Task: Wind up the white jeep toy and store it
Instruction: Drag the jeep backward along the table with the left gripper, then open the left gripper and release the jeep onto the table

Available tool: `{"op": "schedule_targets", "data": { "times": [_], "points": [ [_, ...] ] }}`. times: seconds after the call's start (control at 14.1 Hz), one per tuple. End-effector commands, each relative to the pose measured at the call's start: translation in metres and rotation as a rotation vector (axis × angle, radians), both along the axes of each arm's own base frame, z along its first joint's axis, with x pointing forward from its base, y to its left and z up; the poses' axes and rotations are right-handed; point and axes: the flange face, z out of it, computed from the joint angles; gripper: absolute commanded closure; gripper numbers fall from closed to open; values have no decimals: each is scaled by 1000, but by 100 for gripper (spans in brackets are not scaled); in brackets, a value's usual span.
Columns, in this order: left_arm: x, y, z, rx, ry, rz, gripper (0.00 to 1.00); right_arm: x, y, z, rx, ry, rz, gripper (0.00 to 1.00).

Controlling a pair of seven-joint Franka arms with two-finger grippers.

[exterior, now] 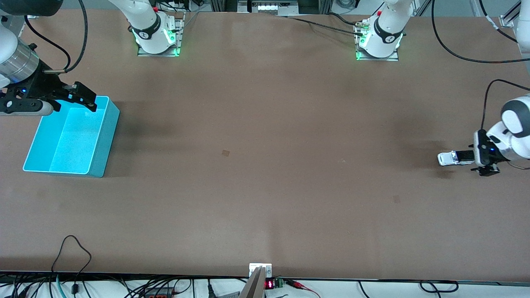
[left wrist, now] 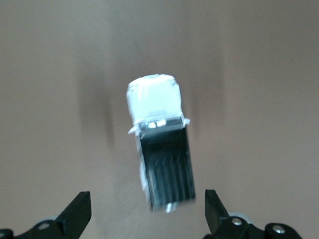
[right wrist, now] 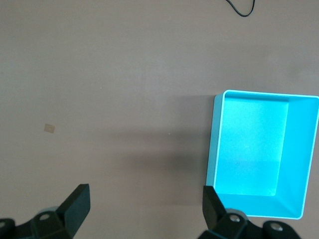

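The white jeep toy (exterior: 454, 157) stands on the table at the left arm's end, with its white hood pointing toward the middle of the table. My left gripper (exterior: 476, 159) is low at its black rear and open. In the left wrist view the jeep (left wrist: 159, 144) looks smeared, and only its rear tip reaches between the spread fingers (left wrist: 79, 211), with wide gaps on both sides. The left gripper (left wrist: 147, 201) touches nothing. My right gripper (exterior: 84, 97) hangs open and empty over the corner of the cyan bin (exterior: 105, 140).
The cyan bin (right wrist: 251, 149) is empty and sits at the right arm's end of the table. Small tape marks (exterior: 225, 152) dot the brown tabletop. Cables (exterior: 72, 248) lie along the table's edge nearest the front camera.
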Motion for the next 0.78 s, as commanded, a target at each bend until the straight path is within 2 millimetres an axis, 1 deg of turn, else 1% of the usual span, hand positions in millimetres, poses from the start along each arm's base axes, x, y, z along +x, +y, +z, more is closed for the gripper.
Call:
{"op": "schedule_targets", "data": {
  "times": [0.0, 0.07, 0.21, 0.28, 0.35, 0.43, 0.5, 0.71],
  "points": [
    [18, -17, 33, 15, 47, 62, 0, -2, 2, 4, -11, -10, 3, 0],
    [24, -36, 39, 18, 59, 83, 0, -2, 3, 4, -11, -9, 4, 0],
    [26, -58, 61, 44, 79, 206, 0, -2, 3, 4, -11, -9, 4, 0],
    [29, -76, 70, 50, 93, 246, 0, -2, 2, 4, -11, -9, 3, 0],
    [31, -91, 86, 67, 98, 311, 0, -2, 3, 4, -11, -9, 4, 0],
    [31, -105, 97, 85, 116, 378, 0, -2, 3, 4, -11, -9, 4, 0],
    [32, -121, 117, 108, 134, 454, 0, -2, 1, 4, -11, -9, 1, 0],
    [43, -169, 171, 125, 151, 605, 0, -2, 2, 4, -11, -10, 3, 0]
  ]
}}
